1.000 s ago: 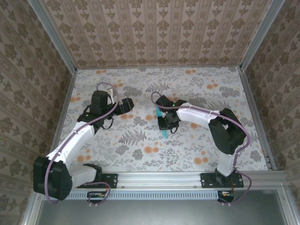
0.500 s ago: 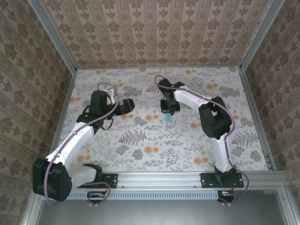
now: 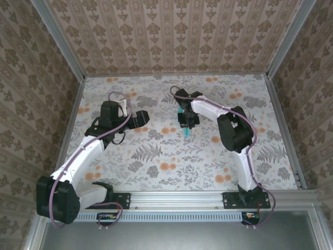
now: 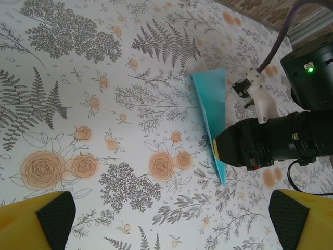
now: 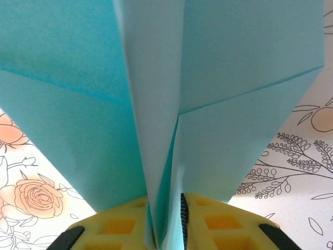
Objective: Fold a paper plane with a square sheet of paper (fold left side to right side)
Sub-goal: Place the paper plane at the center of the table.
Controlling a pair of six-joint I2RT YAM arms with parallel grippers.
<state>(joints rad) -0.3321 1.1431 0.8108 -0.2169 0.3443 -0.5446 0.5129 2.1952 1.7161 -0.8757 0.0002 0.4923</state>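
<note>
The right fingers (image 5: 119, 226) pinch the paper plane (image 5: 223, 78) by its centre fold; the left fingers (image 4: 31, 224) gape empty

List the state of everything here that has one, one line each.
left gripper: jaws wide open, empty.
right gripper: jaws close around the paper plane's centre fold; gripping or slack, cannot tell.
paper plane: folded into a pointed dart.
green light on the right arm: lit.

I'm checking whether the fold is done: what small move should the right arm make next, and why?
Probably open the right gripper and let go: the paper plane looks fully folded, pinched by its centre crease, close to the table.
</note>
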